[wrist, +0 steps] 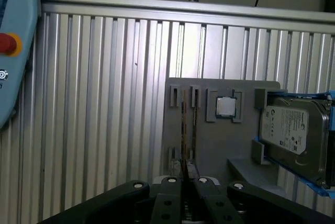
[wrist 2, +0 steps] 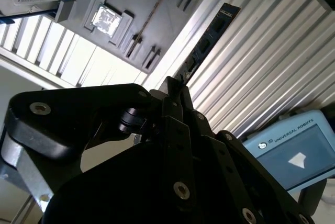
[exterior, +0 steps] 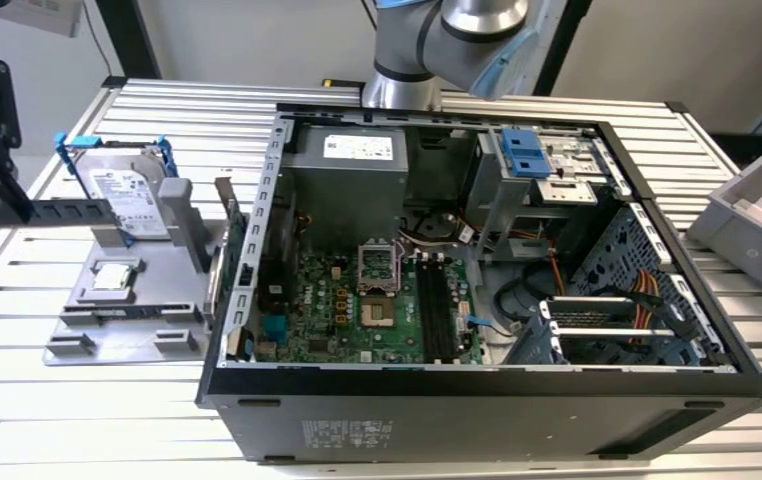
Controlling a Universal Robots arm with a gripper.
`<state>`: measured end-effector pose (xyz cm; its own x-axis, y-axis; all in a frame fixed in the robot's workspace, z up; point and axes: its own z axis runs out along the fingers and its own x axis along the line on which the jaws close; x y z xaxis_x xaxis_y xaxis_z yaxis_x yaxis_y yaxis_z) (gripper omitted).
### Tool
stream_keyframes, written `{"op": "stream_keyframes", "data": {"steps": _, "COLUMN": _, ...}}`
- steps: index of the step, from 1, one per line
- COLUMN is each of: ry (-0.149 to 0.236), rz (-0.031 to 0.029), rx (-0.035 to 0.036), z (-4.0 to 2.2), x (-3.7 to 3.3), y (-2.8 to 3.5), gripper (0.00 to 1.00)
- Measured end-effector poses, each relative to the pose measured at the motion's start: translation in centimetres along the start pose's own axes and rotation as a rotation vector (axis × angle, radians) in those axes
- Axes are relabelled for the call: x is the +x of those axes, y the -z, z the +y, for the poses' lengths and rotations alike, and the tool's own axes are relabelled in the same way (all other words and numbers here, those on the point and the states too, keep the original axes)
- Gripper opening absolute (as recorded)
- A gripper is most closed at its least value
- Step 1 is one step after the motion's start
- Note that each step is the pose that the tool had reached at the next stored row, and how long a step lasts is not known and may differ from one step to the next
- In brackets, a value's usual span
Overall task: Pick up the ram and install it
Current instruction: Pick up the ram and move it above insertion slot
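Black metal computer case [exterior: 488, 400] sits open at the exterior view's right, with the grey tray [exterior: 114, 340] to its left. The gripper [wrist 2: 174, 89] has its jaws pinched tight on the middle of the ram [wrist 2: 212, 35] above the tray. The stick's long axis runs straight out on both sides of the fingertips, one end toward the case. It's a dark greenish board with a row of black chips.

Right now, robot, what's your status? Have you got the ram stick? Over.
Gripper shut on the ram. Ram in the air, outside the computer case. Case open; hard drive close by the ram.
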<state>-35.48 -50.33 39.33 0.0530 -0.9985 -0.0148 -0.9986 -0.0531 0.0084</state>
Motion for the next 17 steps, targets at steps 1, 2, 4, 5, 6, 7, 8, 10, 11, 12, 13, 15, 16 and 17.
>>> {"op": "stream_keyframes", "data": {"steps": 1, "ry": 0.000, "rz": 0.0000, "rx": 0.0000, "z": 0.00, "x": 0.00, "y": 0.06, "gripper": 0.00}}
{"op": "stream_keyframes", "data": {"steps": 2, "ry": 0.000, "rz": 0.0000, "rx": 0.0000, "z": 0.00, "x": 0.00, "y": 0.12, "gripper": 0.00}}
{"op": "stream_keyframes", "data": {"steps": 4, "ry": 0.000, "rz": 0.0000, "rx": 0.0000, "z": 0.00, "x": 0.00, "y": 0.23, "gripper": 0.00}}
{"op": "stream_keyframes", "data": {"steps": 5, "ry": 0.000, "rz": -0.0001, "rx": 0.0001, "z": 0.00, "x": 0.00, "y": 0.29, "gripper": 0.00}}
{"op": "stream_keyframes", "data": {"steps": 6, "ry": -0.001, "rz": -0.0001, "rx": 0.0004, "z": 0.00, "x": 0.00, "y": 0.33, "gripper": 0.00}}
{"op": "stream_keyframes", "data": {"steps": 7, "ry": -0.003, "rz": -0.0001, "rx": 0.0008, "z": 0.00, "x": 0.00, "y": 0.35, "gripper": 0.00}}
{"op": "stream_keyframes", "data": {"steps": 8, "ry": -0.008, "rz": 0.0000, "rx": 0.0015, "z": 0.00, "x": 0.00, "y": 0.37, "gripper": 0.00}}
{"op": "stream_keyframes", "data": {"steps": 10, "ry": -0.023, "rz": -0.0001, "rx": 0.0024, "z": -0.01, "x": -0.01, "y": 0.38, "gripper": 0.00}}
{"op": "stream_keyframes", "data": {"steps": 11, "ry": -0.031, "rz": -0.0001, "rx": 0.0029, "z": 0.00, "x": -0.01, "y": 0.38, "gripper": 0.00}}
{"op": "stream_keyframes", "data": {"steps": 12, "ry": -0.033, "rz": -0.0001, "rx": 0.0030, "z": 0.00, "x": -0.01, "y": 0.38, "gripper": 0.00}}
{"op": "stream_keyframes", "data": {"steps": 13, "ry": -0.033, "rz": -0.0001, "rx": 0.0030, "z": 0.00, "x": -0.01, "y": 0.38, "gripper": 0.00}}
{"op": "stream_keyframes", "data": {"steps": 15, "ry": -0.033, "rz": -0.0001, "rx": 0.0031, "z": 0.00, "x": -0.01, "y": 0.38, "gripper": 0.00}}
{"op": "stream_keyframes", "data": {"steps": 16, "ry": -0.033, "rz": -0.0001, "rx": 0.0031, "z": 0.00, "x": -0.01, "y": 0.38, "gripper": 0.00}}
{"op": "stream_keyframes", "data": {"steps": 17, "ry": -0.033, "rz": -0.0001, "rx": 0.0031, "z": 0.00, "x": -0.01, "y": 0.38, "gripper": 0.00}}
